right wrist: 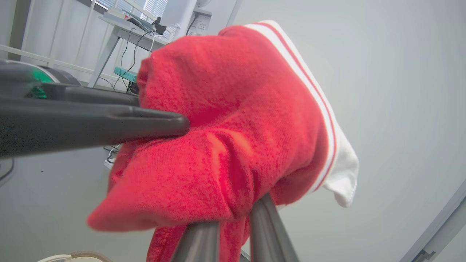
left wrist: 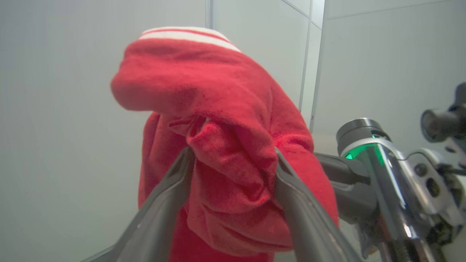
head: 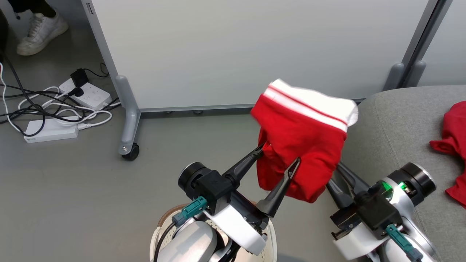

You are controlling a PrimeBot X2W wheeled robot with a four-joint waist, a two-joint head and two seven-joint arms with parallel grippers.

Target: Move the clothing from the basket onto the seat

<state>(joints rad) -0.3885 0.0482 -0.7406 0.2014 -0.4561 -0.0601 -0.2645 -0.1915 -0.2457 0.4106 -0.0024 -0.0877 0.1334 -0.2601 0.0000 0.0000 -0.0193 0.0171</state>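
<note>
Pinching the red garment (head: 302, 145) in our right claw (right wrist: 235, 227), we hold it aloft, left claw (head: 280, 153) spread wide around it.

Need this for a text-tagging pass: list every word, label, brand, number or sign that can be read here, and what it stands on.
None can be read.
White adapter box on the floor: a small dark mark at one corner, too small to read.
White power strip: no legible marking.
Red garment: white band and stripes, no lettering.
</note>
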